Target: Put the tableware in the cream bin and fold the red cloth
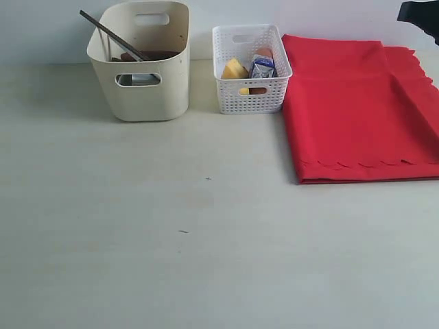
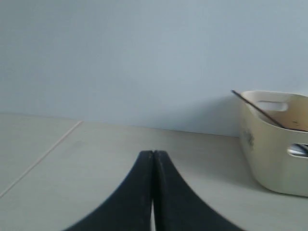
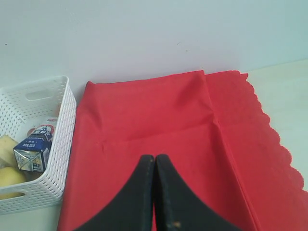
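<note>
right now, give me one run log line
chopsticks: in cream bin | red cloth: folded, beside white basket | jaws: both shut, empty

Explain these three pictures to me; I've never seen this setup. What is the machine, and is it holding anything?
This is a two-armed robot at a pale table. The wide picture comes from a camera off the arms; the other two look out from each wrist, showing that arm's black jaws. Both pairs are shut and hold nothing. On the table stand a large cream plastic tub with dark chopsticks sticking out, a smaller white lattice basket of food, and a bright red cloth, folded over, lying flat.
</note>
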### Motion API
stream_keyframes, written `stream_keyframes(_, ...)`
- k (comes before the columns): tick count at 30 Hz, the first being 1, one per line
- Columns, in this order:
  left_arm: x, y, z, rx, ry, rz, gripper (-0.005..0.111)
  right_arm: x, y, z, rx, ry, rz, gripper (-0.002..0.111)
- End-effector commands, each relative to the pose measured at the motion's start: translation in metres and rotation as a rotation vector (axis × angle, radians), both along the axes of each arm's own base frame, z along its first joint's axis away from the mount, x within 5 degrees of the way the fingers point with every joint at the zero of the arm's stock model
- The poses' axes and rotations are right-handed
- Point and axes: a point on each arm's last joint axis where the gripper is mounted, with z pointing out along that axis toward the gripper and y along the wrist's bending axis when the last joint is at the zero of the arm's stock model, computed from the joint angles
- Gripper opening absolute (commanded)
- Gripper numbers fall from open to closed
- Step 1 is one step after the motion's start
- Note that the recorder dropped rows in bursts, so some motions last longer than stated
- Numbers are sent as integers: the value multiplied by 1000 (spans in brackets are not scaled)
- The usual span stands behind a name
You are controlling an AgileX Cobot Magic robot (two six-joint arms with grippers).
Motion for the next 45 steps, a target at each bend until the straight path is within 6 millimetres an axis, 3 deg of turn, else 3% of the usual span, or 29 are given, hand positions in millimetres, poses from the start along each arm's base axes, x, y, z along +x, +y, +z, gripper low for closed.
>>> stream_keyframes(1,2,-4,-6,37,-18,-8,0,-1,1,3,3,-18,2,0)
stream_keyframes(5,6,-20,-16,158,-50,-178,0,-1,1,3,3,-18,2,0)
stream_keyframes(10,4,-35,-7,162,-155,-335,0,-1,1,3,3,-18,2,0)
stream_keyframes(13,5,-26,-7,39,-161,-247,0,-1,1,3,3,-18,2,0)
stream_keyframes(20,5,-24,-28,114,80,-229,0,-1,1,3,3,-18,2,0)
stream_keyframes(42,5,-23,-32,43,114,-217,0,-1,1,3,3,-18,2,0)
stream_keyframes(44,5,-23,-32,43,114,-217,0,4,0,17,-35,-181,13,0)
stream_keyframes(45,5,-23,-32,43,114,-217,0,1,0,22,-6,-168,1,0)
